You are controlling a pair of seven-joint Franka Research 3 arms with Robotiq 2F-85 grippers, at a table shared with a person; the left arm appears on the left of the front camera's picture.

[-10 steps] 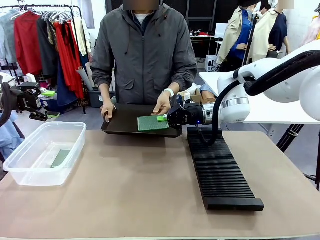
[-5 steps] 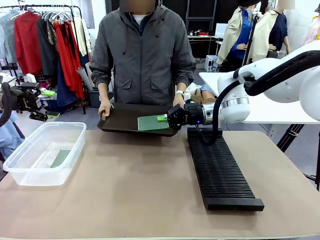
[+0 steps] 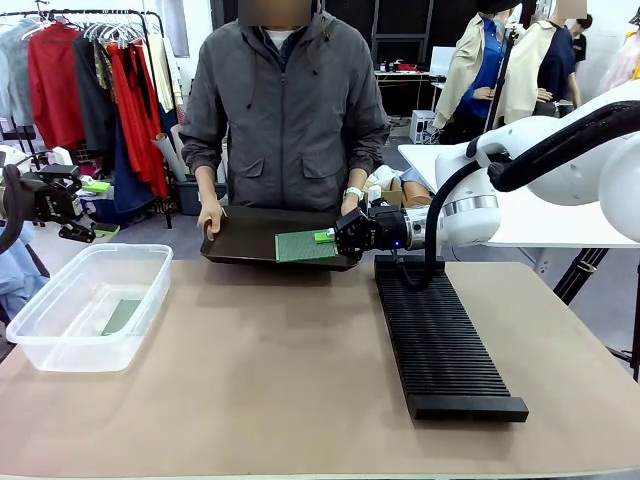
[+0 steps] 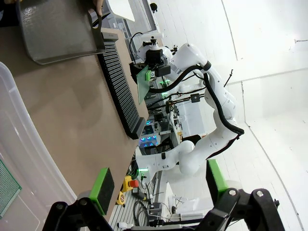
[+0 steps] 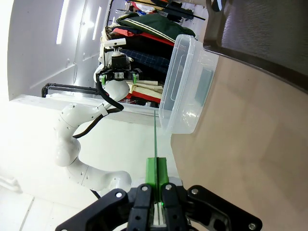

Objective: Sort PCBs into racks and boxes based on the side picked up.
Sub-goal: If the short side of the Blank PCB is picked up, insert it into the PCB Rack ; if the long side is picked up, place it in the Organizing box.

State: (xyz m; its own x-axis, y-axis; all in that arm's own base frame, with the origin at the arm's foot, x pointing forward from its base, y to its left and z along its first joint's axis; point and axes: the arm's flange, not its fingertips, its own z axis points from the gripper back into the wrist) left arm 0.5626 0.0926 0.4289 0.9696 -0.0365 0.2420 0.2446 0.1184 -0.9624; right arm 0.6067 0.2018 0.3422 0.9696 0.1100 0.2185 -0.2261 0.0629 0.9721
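Nearest: black slotted rack [image 3: 440, 340], slots bare, running from just below the right hand [image 3: 327, 237] toward the camera. The clear tub [image 3: 60, 330] sits well to that hand's left, just in front of the left hand [image 3: 62, 205]. A second PCB [image 3: 122, 316] lies flat on the tub floor.

Left hand: fingers spread wide, nothing between them.

Right hand: clamped on one edge of a green PCB [image 3: 303, 247]. The board extends past its fingertips over the black tray [image 3: 240, 240], which the person [image 3: 290, 120] holds at the counter's [image 3: 250, 400] far edge. Cannot tell which face is up.

Step, judged: pickup made, sorting pending. Next: carry the board clear of the tray, then to rack or tub as the face dictates.

No legible writing or labels.
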